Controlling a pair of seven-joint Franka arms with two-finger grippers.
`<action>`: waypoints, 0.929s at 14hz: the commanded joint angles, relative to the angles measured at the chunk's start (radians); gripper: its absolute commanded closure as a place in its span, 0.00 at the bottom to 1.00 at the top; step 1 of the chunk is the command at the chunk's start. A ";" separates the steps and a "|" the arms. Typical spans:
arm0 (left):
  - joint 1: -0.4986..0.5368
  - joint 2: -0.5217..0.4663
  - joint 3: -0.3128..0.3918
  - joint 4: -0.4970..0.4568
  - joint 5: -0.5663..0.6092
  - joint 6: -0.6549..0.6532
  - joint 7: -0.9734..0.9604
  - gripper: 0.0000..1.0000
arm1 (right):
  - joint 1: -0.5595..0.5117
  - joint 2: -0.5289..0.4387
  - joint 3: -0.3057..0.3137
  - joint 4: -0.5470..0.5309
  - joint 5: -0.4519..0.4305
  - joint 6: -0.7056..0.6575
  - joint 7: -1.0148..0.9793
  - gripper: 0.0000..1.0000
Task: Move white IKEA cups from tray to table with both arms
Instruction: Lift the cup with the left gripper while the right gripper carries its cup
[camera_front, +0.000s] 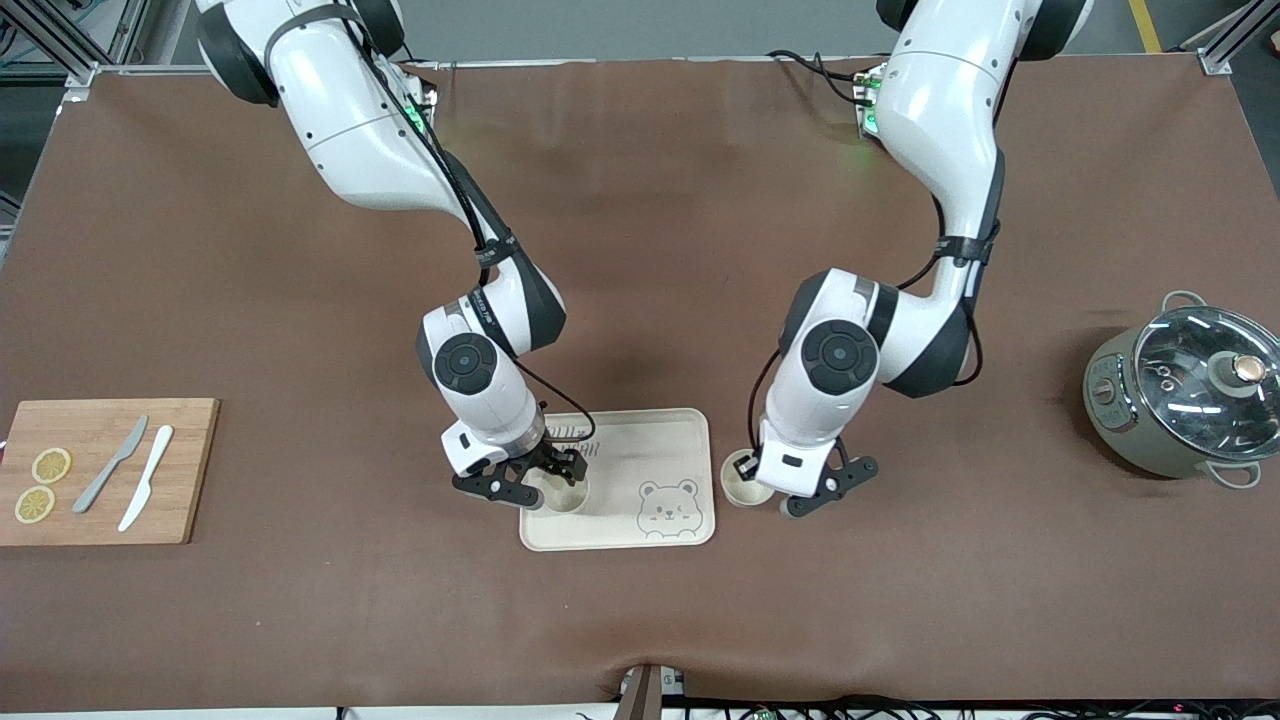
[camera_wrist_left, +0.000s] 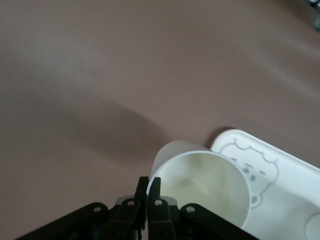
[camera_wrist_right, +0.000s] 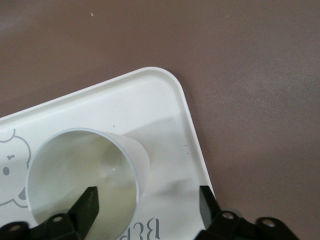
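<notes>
A brown matte table (camera_front: 640, 620) holds a cream-white rounded rectangular tray (camera_front: 660, 440) printed with a grey bear face, lying nearer the front camera than the two arm bases.

The task looks about half done. One small cream-white handleless cup (camera_front: 738, 490) is off the tray, held well above the table beside the tray's edge toward the left arm's end. The left gripper (camera_front: 790, 492) is clamped tight on that cup's rim, one finger inside and one outside, so the cup is not yet released.

The second small cream-white cup (camera_front: 565, 495) stands upright on the tray, at the corner toward the right arm's end. The right gripper (camera_front: 535, 478) is low over it with jaws wide, one finger inside the cup, one outside, not gripping yet.

Both cups look empty. The tray carries only that one cup.
</notes>
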 joint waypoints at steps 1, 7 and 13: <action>0.067 -0.052 0.006 -0.017 0.030 -0.056 -0.011 1.00 | 0.005 0.012 -0.007 0.031 0.008 -0.003 0.005 0.64; 0.192 -0.055 0.006 -0.022 0.030 -0.076 0.130 1.00 | 0.010 0.012 -0.007 0.033 0.008 -0.003 0.023 1.00; 0.319 -0.026 0.003 -0.022 0.022 -0.075 0.226 1.00 | -0.002 -0.001 -0.007 0.050 0.014 -0.030 0.020 1.00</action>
